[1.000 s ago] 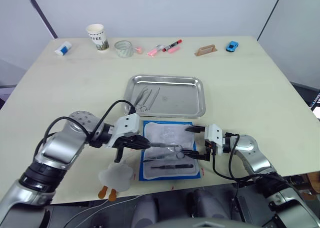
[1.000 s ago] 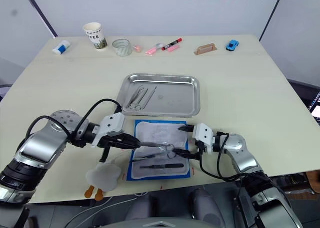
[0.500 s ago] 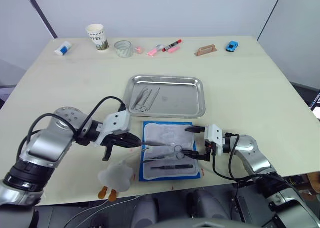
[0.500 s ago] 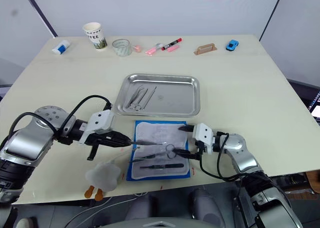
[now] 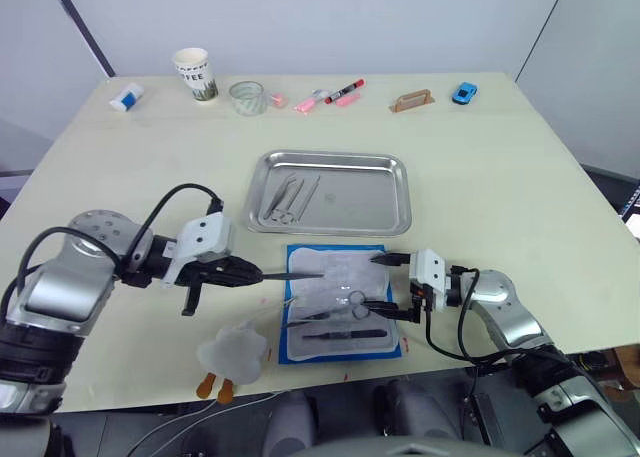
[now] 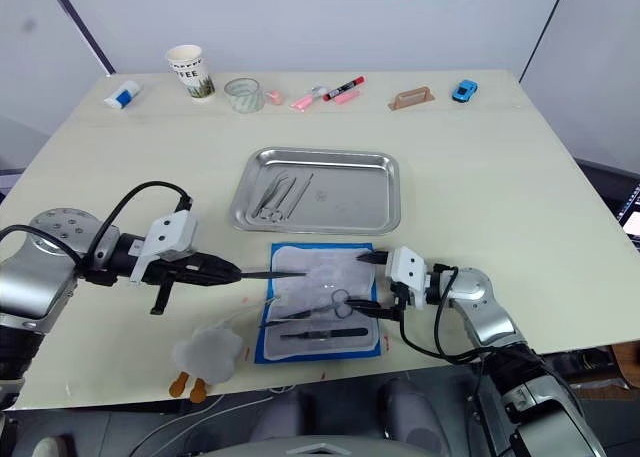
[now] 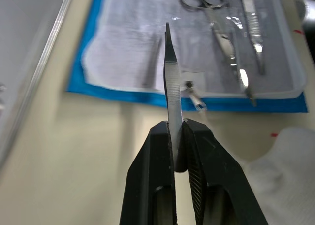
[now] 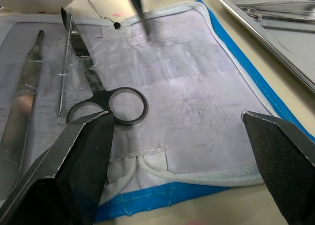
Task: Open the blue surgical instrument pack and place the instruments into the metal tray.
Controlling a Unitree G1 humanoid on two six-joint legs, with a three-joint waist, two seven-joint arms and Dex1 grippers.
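Note:
The blue surgical instrument pack (image 5: 296, 349) lies open just in front of the metal tray (image 5: 372, 205), pale lining up. Ring-handled scissors (image 5: 351, 299) and a dark slim handle (image 5: 345, 332) rest on the lining. My left gripper (image 5: 246, 274) is left of the pack, shut on silver tweezers (image 5: 292, 274) whose tip points over the lining; the left wrist view shows the tweezers (image 7: 172, 87) pinched between my fingers (image 7: 197, 156). My right gripper (image 5: 388, 286) is open at the pack's right edge, with the scissors (image 8: 113, 106) ahead of it. Other instruments (image 5: 286, 198) lie in the tray's left part.
Along the far edge stand a paper cup (image 5: 195, 74), a glass (image 5: 246, 97), pink and red markers (image 5: 330, 95), a wooden piece (image 5: 411, 101), a blue toy car (image 5: 463, 93) and a small white bottle (image 5: 125, 98). A white crumpled thing (image 5: 232, 352) lies near the front edge.
My left gripper has drawn back to the left with the tweezers, their tip still over the pack's lining. The right gripper has stayed put.

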